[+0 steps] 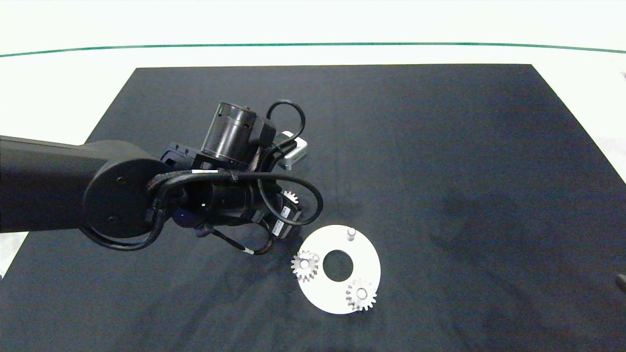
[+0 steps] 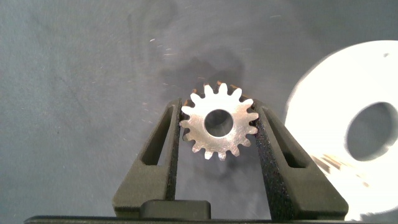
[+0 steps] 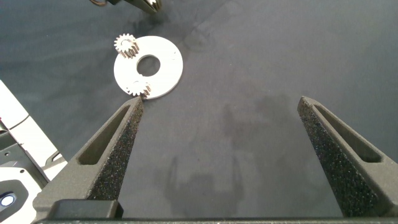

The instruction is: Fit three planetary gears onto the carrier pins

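Flat between left gripper (image 2: 219, 127) fingers: toothed, off-white planetary gear (image 2: 218, 121).

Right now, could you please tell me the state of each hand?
Left hand: closed on a planetary gear, beside the white disc.
Right hand: open, holding nothing, above the dark mat.
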### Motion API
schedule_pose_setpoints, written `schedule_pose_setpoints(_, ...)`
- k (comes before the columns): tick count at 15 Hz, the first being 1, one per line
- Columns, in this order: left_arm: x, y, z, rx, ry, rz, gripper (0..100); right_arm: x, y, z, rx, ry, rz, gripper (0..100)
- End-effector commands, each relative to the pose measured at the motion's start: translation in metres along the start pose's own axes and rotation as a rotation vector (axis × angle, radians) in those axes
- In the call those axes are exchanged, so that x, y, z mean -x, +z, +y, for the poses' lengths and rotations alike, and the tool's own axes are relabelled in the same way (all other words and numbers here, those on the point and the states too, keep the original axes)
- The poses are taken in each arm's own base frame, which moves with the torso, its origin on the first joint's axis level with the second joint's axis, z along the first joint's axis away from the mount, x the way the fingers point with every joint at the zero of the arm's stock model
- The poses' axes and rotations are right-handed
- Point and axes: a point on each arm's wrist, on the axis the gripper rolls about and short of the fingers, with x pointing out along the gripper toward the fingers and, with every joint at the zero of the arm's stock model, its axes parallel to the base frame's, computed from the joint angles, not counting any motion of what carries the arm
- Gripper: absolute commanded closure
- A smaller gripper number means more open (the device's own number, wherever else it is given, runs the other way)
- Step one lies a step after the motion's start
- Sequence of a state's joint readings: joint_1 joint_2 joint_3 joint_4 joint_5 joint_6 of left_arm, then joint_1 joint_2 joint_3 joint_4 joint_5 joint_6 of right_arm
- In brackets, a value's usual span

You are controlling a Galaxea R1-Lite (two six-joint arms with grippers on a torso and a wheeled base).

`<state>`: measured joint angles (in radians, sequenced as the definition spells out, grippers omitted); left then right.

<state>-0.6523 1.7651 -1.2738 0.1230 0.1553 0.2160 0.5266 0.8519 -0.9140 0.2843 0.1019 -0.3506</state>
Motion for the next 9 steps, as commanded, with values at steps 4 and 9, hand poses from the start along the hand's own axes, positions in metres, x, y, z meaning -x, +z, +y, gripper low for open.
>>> schedule_pose_setpoints(4,0.028,0.013,-0.039,-0.077,-0.038,-0.076,81,0.002,0.0,0.0,0.014,0.0,-0.005,0)
schedule_pose_setpoints(9,0.036,0.023,-0.061,-0.129,-0.088,-0.112,81,0.002,0.0,0.0,0.017,0.0,-0.005,0)
